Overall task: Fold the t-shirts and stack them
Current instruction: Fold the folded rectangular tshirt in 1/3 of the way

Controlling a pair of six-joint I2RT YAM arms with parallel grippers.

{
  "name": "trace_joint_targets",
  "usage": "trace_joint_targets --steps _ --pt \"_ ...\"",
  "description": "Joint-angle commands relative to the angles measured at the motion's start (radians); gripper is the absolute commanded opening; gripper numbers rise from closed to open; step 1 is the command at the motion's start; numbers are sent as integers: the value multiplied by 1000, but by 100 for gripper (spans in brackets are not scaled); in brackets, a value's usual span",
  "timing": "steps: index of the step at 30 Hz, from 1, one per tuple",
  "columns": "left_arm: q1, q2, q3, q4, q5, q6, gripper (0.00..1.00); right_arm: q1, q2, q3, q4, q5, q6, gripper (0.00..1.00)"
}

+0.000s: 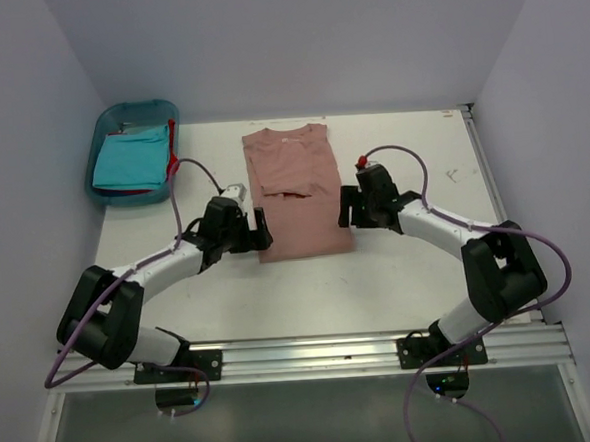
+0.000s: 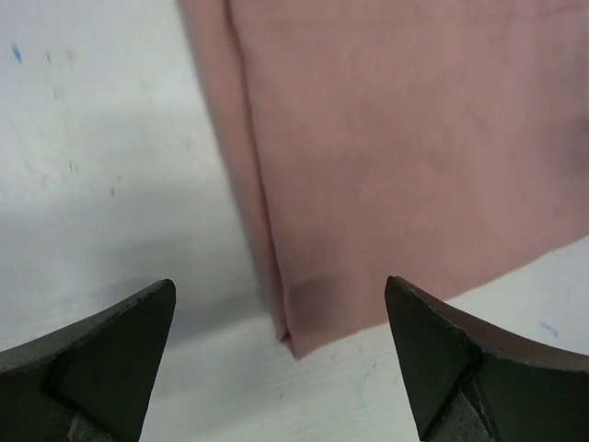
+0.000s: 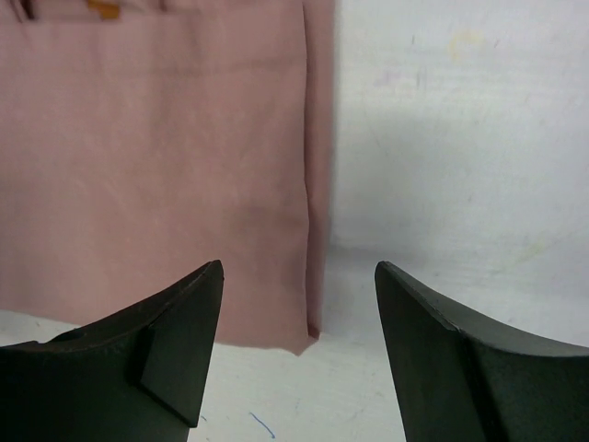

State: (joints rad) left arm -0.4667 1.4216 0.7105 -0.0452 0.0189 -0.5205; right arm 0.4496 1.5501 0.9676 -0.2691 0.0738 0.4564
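A dusty pink t-shirt lies flat in the middle of the table, folded into a long narrow rectangle with its collar at the far end. My left gripper stands open at its near left corner. In the left wrist view that gripper brackets the corner of the pink t-shirt without touching it. My right gripper is open at the near right corner. The right wrist view has this gripper around the pink t-shirt's folded edge, nothing held. A turquoise t-shirt lies over a red one.
The blue plastic bin at the far left corner of the table holds the turquoise and red shirts. Grey walls close in the table on three sides. An aluminium rail runs along the near edge by the arm bases.
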Motion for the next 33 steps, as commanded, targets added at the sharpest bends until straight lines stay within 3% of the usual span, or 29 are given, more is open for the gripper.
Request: trace_joint_targets --steps 1,17,23,33 --pt "2 -82 -84 28 87 -36 100 0 -41 -96 92 -95 54 71" --pt "2 -50 -175 130 174 -62 100 -11 -109 -257 134 -218 116 69" --pt "2 -33 -209 154 176 -64 100 -11 -171 -346 154 -192 128 68" --pt "5 89 -227 243 162 -69 100 -12 10 -327 295 -183 123 62"
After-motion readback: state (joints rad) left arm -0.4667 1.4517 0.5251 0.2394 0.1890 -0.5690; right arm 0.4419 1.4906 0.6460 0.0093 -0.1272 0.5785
